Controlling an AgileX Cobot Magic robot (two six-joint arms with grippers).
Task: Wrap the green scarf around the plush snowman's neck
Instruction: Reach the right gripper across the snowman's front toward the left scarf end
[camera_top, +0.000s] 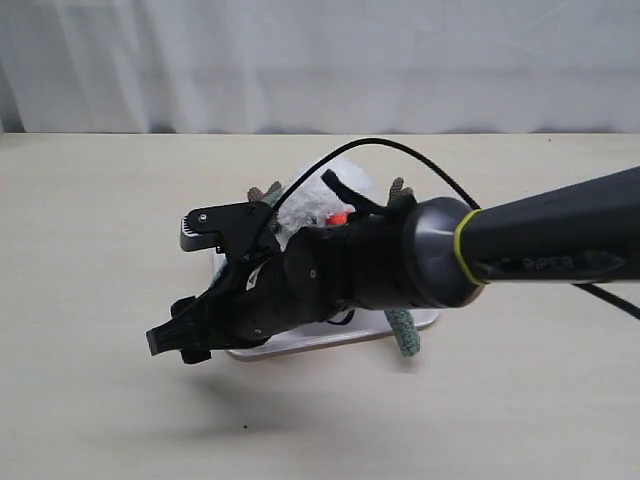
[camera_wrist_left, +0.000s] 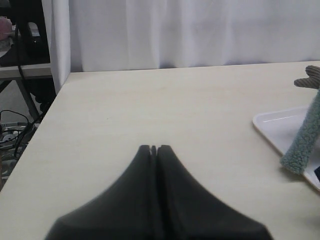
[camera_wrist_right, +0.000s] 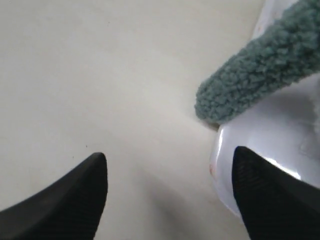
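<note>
The plush snowman (camera_top: 325, 185) sits in a white tray (camera_top: 262, 352), mostly hidden behind my right arm; its orange nose (camera_top: 338, 217) and brown twig arms (camera_top: 400, 190) show. The green scarf hangs over the tray edge, with one end (camera_top: 405, 335) at the front right. Another scarf end (camera_wrist_right: 255, 75) lies over a tray corner (camera_wrist_right: 265, 135). My right gripper (camera_wrist_right: 170, 155) is open and empty just short of that end, one finger over the tray corner; it reaches across to the left (camera_top: 175, 342). My left gripper (camera_wrist_left: 154, 148) is shut and empty above bare table, well away from the scarf (camera_wrist_left: 305, 140) and tray (camera_wrist_left: 280, 125).
The pale wooden table (camera_top: 100, 300) runs to a white curtain (camera_top: 320, 60) at the back. A black cable (camera_top: 400, 150) arcs over the snowman. The table's side edge (camera_wrist_left: 45, 120) drops to a floor with cables and a shelf.
</note>
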